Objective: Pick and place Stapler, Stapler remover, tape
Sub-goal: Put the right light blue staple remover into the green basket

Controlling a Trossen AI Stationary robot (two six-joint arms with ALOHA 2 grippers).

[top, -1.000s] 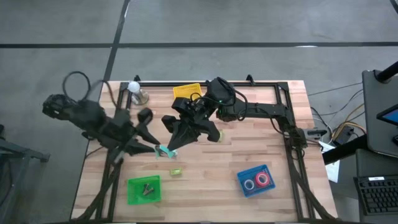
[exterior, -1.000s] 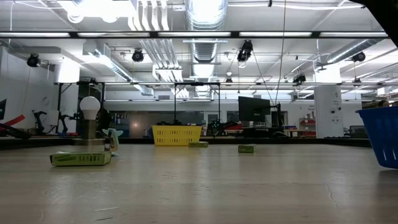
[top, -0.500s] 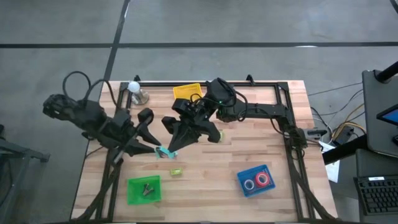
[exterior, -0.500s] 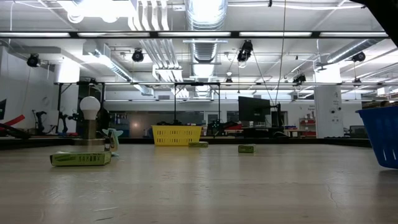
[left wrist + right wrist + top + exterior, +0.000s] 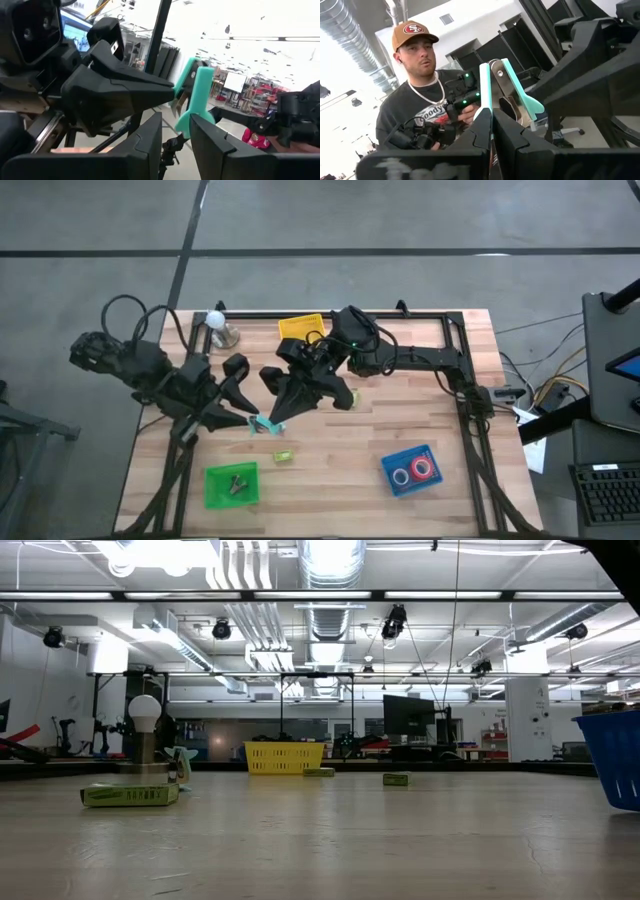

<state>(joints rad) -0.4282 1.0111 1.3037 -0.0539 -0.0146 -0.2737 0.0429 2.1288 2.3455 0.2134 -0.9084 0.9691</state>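
A teal staple remover (image 5: 265,423) hangs above the table's middle between both grippers. My left gripper (image 5: 250,420) reaches it from the table's left and is part open around it. My right gripper (image 5: 275,420) comes level from the far right and is shut on it. In the left wrist view the remover (image 5: 195,92) stands up beyond my fingers; in the right wrist view the remover (image 5: 507,95) shows its metal claws. One red and one white tape roll (image 5: 412,472) lie in a blue tray (image 5: 392,461). I see no stapler that I can name. My left gripper has the remover's lower teal end (image 5: 183,120) between its two fingers, coming level from the table's left. The remover is lifted clear and stands upright beyond the fingers. My right gripper pinches one teal wing (image 5: 485,97) between its two fingers (image 5: 481,131), coming level from the far right.
A green tray (image 5: 216,476) with small dark pieces sits near the left front. A yellow basket (image 5: 300,328) and a bulb on a stand (image 5: 216,320) stand at the far edge. Small green pieces (image 5: 284,455) lie mid-table. A person (image 5: 427,107) stands beyond the table.
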